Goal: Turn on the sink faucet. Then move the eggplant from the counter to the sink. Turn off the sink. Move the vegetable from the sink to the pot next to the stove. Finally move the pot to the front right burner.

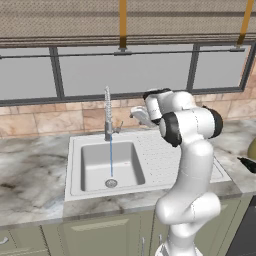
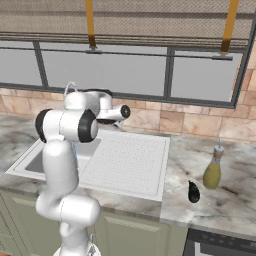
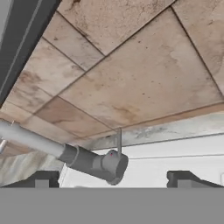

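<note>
The sink faucet [image 1: 107, 114] stands behind the basin of the sink [image 1: 95, 165], and a thin blue stream of water [image 1: 111, 157] falls from it to the drain. My gripper [image 1: 135, 114] hovers just right of the faucet, level with its small side lever [image 1: 119, 128], and is open. In the hand view the open gripper [image 3: 113, 179] has the faucet's dark base [image 3: 94, 164] and thin lever [image 3: 119, 140] just ahead of it. The small dark eggplant [image 2: 193, 192] lies on the counter [image 2: 225, 200] right of the drainboard [image 2: 127, 162]. The pot is out of view.
An olive-yellow bottle [image 2: 213, 170] stands on the counter just behind the eggplant. A tiled wall [image 1: 60, 120] and window run behind the sink. A black appliance edge [image 2: 220, 245] shows at the lower right.
</note>
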### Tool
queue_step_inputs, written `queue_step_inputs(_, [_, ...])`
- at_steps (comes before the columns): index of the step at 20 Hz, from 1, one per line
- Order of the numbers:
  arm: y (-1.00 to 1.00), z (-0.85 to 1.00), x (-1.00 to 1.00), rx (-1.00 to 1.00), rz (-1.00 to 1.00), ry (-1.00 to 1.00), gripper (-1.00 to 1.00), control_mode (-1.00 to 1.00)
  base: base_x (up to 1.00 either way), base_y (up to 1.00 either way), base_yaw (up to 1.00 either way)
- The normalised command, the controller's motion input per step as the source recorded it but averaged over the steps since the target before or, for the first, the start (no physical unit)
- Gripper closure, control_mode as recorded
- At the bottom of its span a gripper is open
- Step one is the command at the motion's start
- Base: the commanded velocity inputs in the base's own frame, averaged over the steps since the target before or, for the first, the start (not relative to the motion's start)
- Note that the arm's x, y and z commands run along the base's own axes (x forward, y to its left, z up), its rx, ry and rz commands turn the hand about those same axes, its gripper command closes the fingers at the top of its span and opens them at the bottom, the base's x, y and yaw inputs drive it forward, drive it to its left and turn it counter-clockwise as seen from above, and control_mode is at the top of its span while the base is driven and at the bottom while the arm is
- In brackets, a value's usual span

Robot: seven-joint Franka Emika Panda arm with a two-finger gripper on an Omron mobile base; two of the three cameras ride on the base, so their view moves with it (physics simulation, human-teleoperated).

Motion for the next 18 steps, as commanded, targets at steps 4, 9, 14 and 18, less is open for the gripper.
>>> queue_step_inputs(4, [-0.28, 0.36, -0.75, 0.0, -0.06, 0.01, -1.0, -1.0, 0.0, 0.0, 0.0])
queue_step_inputs(9, [-0.3, 0.41, -0.68, -0.01, -0.05, 0.08, -1.0, -1.0, 0.0, 0.0, 0.0])
queue_step_inputs(14, [-0.35, 0.12, -0.73, -0.07, -0.06, 0.22, -1.0, -1.0, 0.0, 0.0, 0.0])
queue_step_inputs(18, [-0.43, 0.01, -0.72, -0.09, -0.08, 0.29, -1.0, -1.0, 0.0, 0.0, 0.0])
